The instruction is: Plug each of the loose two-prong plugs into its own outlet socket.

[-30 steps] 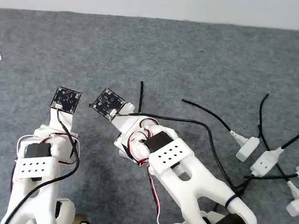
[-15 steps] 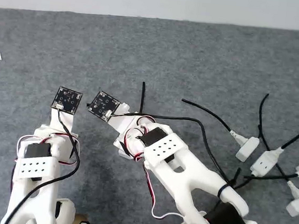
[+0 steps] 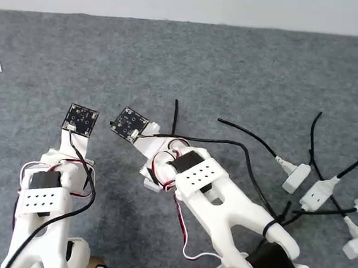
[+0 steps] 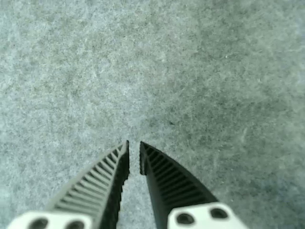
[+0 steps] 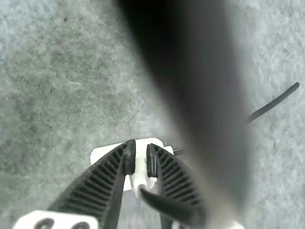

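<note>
Right pincer (image 5: 140, 151): clamped on white plug (image 5: 141, 177), whose black cable (image 3: 176, 111) points toward the table's far edge.
Socket blocks (image 3: 316, 195): one right under the plug, the others near the table's right edge; right arm nearer.
Left pincer (image 4: 134, 145): narrow, holding nothing.

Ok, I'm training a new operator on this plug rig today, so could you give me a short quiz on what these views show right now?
1. True or false: the left end effector holds a plug.
2. What is the right end effector shut on? A) nothing B) a white plug C) a bare black cord
3. Fill in: in the high view, ___ white connectors with black cords lie along the right side of the grey mat, away from both end effectors.

Key: 1 false, it is shut and empty over the grey mat. 2 B. 3 four.
</note>
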Available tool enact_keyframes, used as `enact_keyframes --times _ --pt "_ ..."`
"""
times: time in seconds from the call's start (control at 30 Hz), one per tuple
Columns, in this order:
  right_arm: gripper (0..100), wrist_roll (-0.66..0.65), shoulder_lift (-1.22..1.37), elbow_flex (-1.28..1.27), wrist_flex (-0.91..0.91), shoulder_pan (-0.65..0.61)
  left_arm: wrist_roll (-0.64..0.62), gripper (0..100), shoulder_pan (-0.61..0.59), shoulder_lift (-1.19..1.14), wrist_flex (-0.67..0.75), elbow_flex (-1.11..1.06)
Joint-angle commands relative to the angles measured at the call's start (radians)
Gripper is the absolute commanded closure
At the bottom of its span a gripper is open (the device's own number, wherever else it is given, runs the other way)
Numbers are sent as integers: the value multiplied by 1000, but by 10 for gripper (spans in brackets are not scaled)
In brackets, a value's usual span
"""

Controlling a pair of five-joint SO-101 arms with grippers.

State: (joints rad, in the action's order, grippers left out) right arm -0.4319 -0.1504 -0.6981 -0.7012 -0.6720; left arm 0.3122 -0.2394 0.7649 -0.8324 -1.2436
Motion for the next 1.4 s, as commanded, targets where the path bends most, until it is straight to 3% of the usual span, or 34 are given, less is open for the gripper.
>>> enact_keyframes --times 0.0,0.27,0.6,0.93,1.27,1.37 --pt "989 8 21 -28 -58 22 12 966 -3 11 23 12" --pt "815 2 21 5 -64 1 14 966 -2 11 23 10" --pt "950 0 19 28 -87 21 14 966 -2 11 23 8" --pt "804 -15 18 64 -134 28 15 966 -2 11 23 8" --pt "805 -51 18 137 -223 44 51 966 0 11 23 7" --pt "857 -51 18 137 -223 44 52 966 0 11 23 7"
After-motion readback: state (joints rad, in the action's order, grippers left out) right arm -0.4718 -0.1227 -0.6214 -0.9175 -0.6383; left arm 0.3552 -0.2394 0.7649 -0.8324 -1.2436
